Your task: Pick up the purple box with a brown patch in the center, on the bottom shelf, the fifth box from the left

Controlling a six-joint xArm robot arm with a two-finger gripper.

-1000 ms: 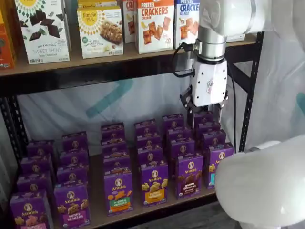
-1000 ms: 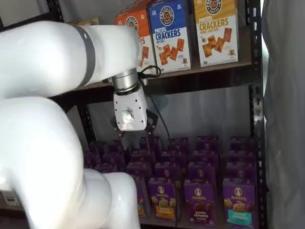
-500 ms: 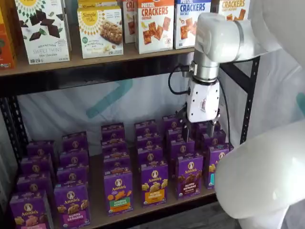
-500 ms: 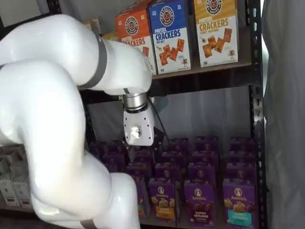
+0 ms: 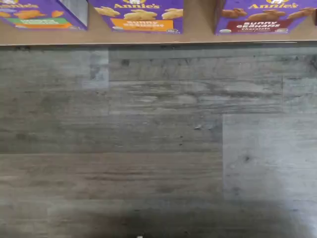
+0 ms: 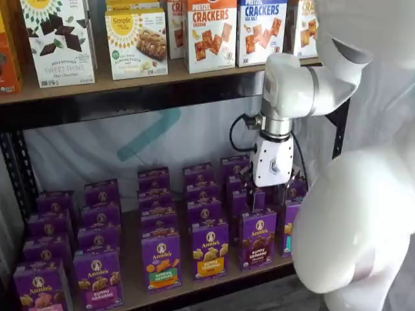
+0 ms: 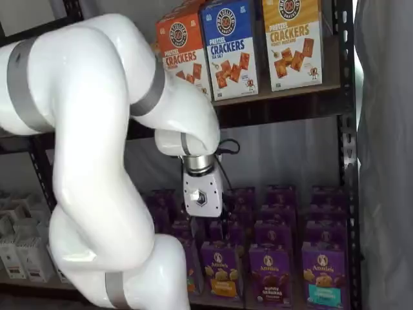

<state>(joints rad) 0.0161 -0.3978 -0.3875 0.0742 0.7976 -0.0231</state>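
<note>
The purple box with the dark brown "Bunny Grahams" band point(image 6: 257, 238) stands upright at the front of the bottom shelf point(image 6: 131, 272), and shows in both shelf views point(image 7: 270, 274). The wrist view shows its lower front point(image 5: 262, 17) at the shelf board's edge point(image 5: 198, 29). My gripper point(image 6: 272, 196) hangs fingers down above the rows behind this box, a little above their tops. A gap shows between its black fingers and they hold nothing. In a shelf view the gripper point(image 7: 205, 223) hangs left of the box.
A purple carton with an orange band point(image 6: 209, 249) stands left of the box, and one with a teal patch point(image 7: 321, 278) right of it. Cracker boxes point(image 6: 211, 32) fill the higher board. A black rack post point(image 6: 337, 136) and my bulky white arm point(image 6: 350, 233) are at the right.
The arm has come down and the gripper has dropped from under the higher board to just above the purple boxes, shifting slightly sideways toward the brown-band column.
</note>
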